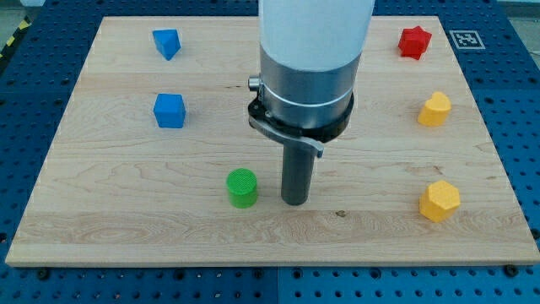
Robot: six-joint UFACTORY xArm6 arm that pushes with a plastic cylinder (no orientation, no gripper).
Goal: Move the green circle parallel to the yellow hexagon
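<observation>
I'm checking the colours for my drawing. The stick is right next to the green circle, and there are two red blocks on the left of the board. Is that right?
Not quite. The two blocks on the view's left, blue cube and blue triangle, are blue, not red, as the camera view shows. The rest holds: my tip stands just to the view's right of the green circle.

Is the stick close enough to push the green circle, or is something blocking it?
Probably yes. My tip rests on the board just to the view's right of the green circle, with only a narrow strip of bare wood between them. No other block sits in that gap.
</observation>
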